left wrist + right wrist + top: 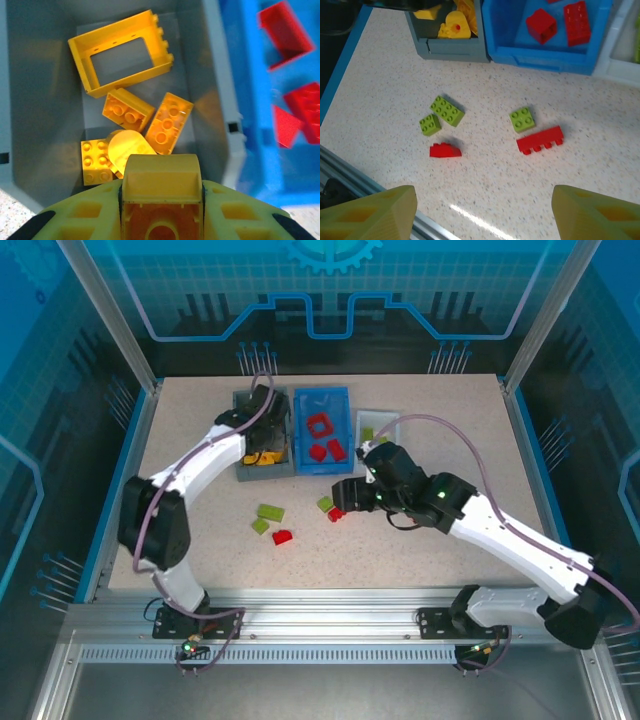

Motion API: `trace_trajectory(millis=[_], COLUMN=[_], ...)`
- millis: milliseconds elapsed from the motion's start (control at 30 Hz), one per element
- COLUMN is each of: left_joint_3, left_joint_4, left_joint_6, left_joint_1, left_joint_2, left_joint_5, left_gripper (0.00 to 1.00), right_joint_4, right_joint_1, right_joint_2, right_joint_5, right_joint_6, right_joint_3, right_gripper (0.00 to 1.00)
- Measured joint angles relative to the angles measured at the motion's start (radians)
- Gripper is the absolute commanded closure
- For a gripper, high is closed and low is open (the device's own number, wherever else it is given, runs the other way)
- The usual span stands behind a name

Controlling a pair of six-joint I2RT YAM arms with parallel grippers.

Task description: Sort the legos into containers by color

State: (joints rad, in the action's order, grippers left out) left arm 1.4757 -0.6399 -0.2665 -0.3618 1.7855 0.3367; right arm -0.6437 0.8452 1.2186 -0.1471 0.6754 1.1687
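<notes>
Left end effector [161, 202] pinches a yellow brick [161, 172] over the grey bin [214, 85]; a crooked drop could miss. Right end effector [485, 212] is spread wide.

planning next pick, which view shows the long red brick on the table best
Right wrist: the long red brick lies whole beside a green brick. Top external gives it as a small speck by the right pincer.

Far side of table [400, 562]: left bin [262, 474], middle bin [322, 469] and tray [381, 416] stand side by side in a row. Bricks [128, 110] lie in each. Before the left bin, three loose bricks [447, 110] lie close together. To their right, before the middle bin, a pair [540, 139] lies just beside each other
</notes>
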Motion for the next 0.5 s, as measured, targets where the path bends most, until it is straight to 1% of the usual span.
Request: trace_trajectory(millis=[200,400,500], left_joint_3=[0.139,0.197,0.235], left_joint_4=[-0.085,-0.131,-0.148], left_joint_6=[-0.036,-0.05,-0.05], left_joint_1=[0.009,0.044,0.058], left_joint_2=[0.187,0.262,0.296], left_joint_5=[0.113,0.18,0.2], left_gripper=[0.76,0.75,0.71], right_joint_4=[0.135,0.266,0.298], right_joint_1=[-0.016,-0.03,-0.036], right_joint_2=[0.096,0.185,0.212], right_joint_5=[0.041,0.115,0.14], right_joint_6=[-0.007,-0.022,-0.022], right_joint_3=[0.016,0.031,0.031], right_gripper=[0.27,0.27,0.27])
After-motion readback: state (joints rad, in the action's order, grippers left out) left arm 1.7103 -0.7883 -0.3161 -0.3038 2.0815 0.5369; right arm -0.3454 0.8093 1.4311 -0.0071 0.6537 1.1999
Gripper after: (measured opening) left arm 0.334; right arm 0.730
